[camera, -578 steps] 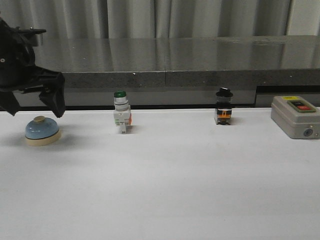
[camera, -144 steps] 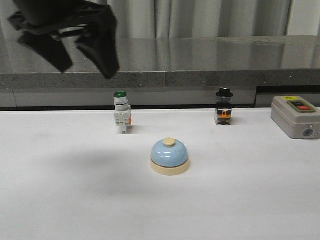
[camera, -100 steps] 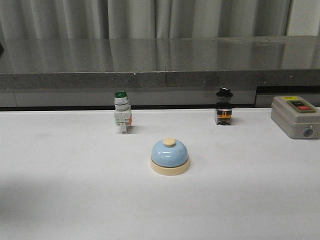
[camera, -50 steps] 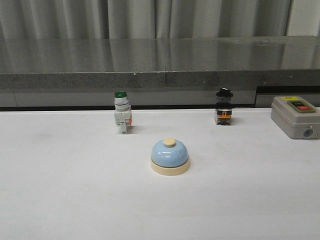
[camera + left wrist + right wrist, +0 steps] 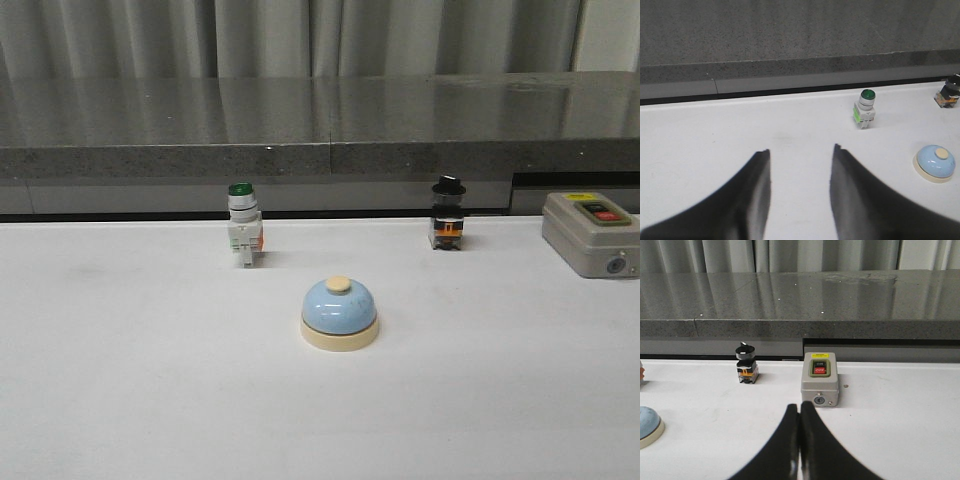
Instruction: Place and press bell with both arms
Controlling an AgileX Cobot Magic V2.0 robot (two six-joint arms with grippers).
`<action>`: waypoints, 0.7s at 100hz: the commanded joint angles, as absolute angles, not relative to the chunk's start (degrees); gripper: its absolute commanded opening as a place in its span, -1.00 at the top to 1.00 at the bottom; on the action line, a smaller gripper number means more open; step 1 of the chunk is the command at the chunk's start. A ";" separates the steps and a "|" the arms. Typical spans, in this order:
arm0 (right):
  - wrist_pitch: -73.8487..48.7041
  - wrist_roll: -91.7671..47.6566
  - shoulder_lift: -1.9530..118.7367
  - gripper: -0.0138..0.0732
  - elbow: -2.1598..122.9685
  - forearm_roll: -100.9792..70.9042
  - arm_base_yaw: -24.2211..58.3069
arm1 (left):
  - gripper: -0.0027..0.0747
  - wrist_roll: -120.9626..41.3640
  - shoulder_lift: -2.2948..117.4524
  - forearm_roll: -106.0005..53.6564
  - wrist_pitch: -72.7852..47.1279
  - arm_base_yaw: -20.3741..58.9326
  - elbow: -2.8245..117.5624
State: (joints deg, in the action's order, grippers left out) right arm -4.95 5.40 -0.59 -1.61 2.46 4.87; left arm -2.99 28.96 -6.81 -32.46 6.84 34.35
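While looking at the bell (image 5: 340,313): stands upright on its cream base near the middle of the white tabletop (image 5: 150,400), knob on top, touched by nothing. Looks therefore placed already; counts as the first part of the task done, judging from how it lies. Leaves the pressing to do, since shows no arm above the knob in the front view.

Behind the bell, toward the left, stands a green-capped push-button (image 5: 243,225); toward the right, a black-knobbed switch (image 5: 447,215); further right, near the edge, a grey box (image 5: 590,233) with two buttons. All well apart from the bell.

Going outward to the arms: shows the left pincer (image 5: 800,150) partly open, holding nothing, with the bell off to one side of it and well apart. Shows the right pincer (image 5: 800,407) with fingers pressed together, empty, pointing toward the grey box, with only an edge of the bell visible at the border of its view. Calls probably for bringing this closed pincer over the knob and down.
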 commanded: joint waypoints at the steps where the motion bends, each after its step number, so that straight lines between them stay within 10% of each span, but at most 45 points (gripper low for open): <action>1: -0.33 4.95 -1.74 0.83 -0.50 2.61 4.45 | 0.84 -2.35 29.16 -7.38 -28.31 6.71 35.98; 70: -0.33 4.95 -1.74 0.83 -0.50 2.61 4.45 | 0.99 -2.35 29.16 -7.38 -27.90 6.71 35.98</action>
